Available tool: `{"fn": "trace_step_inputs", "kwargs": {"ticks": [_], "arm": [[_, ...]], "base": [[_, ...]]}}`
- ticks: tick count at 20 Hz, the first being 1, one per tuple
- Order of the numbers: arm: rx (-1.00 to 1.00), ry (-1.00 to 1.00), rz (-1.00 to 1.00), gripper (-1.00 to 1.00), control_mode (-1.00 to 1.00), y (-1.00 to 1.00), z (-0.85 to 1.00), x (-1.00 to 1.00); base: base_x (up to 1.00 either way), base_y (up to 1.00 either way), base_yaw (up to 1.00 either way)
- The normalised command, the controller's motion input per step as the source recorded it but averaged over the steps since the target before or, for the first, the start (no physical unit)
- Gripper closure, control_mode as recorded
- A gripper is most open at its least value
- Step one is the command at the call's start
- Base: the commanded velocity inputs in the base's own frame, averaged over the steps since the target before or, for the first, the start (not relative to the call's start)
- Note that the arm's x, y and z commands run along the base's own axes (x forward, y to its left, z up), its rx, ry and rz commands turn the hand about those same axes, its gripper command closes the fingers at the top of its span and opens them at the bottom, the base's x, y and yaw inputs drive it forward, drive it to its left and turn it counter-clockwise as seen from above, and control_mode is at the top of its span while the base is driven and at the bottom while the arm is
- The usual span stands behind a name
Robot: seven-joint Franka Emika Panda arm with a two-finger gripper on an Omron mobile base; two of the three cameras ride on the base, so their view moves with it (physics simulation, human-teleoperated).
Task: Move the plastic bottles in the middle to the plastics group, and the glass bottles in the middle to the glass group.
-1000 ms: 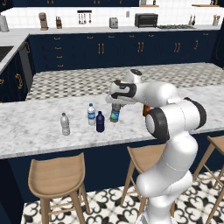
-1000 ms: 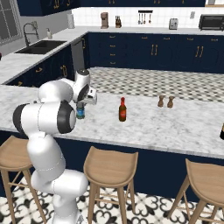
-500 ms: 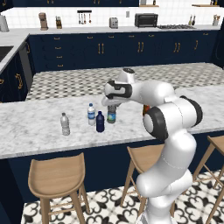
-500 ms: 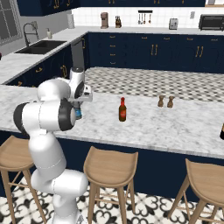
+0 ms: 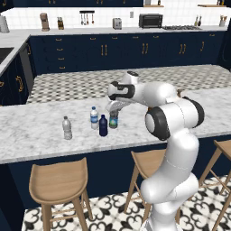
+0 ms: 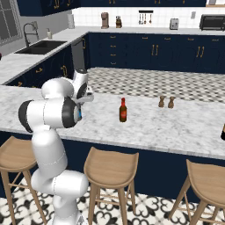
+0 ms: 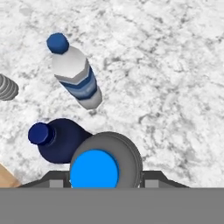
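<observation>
My gripper (image 5: pixel 114 110) is shut on the dark bottle with the blue cap and blue-green label (image 5: pixel 113 120), holding it upright at the counter's surface. In the hand view its blue cap (image 7: pixel 94 169) sits between my fingers. The solid navy bottle (image 5: pixel 103 126) (image 7: pixel 57 141) stands right beside it, to its left. Further left are the blue-labelled water bottle (image 5: pixel 94 118) (image 7: pixel 75 75) and the greyish clear bottle (image 5: pixel 67 128). The amber bottle with the orange-red label (image 6: pixel 123 110) stands alone mid-counter. Two small brown shakers (image 6: pixel 161 102) stand to its right.
The marble island counter (image 5: pixel 36 135) has wooden stools (image 5: pixel 56 182) tucked along its near edge. A dark bottle (image 6: pixel 223 132) stands at the counter's far right end. The ribbed side of the grey bottle (image 7: pixel 6 87) shows at the left of the hand view.
My gripper has carried the blue-capped bottle leftward and slightly lower, bringing it close to the navy bottle. The other bottles have stayed put.
</observation>
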Motion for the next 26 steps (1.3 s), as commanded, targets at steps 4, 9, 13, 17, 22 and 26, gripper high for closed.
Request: {"fn": "trace_step_inputs", "kwargs": {"ticks": [4,9,13,17,22,26], "arm": [[0.0,0.0,0.2,1.0,-1.0,0.0,-0.07,0.19],[0.0,0.0,0.17,1.0,-1.0,0.0,0.0,0.12],[0.0,0.0,0.12,1.0,-1.0,0.09,-0.01,0.09],[0.0,0.0,0.06,1.0,-1.0,0.09,-0.02,0.01],[0.0,0.0,0.06,1.0,-1.0,0.1,-0.22,0.0],[0.0,0.0,0.06,1.0,-1.0,0.01,-0.4,0.0]], "base": [[0.0,0.0,0.0],[0.0,0.0,0.0],[0.0,0.0,0.0],[0.0,0.0,0.0],[0.0,0.0,0.0],[0.0,0.0,0.0]]}}
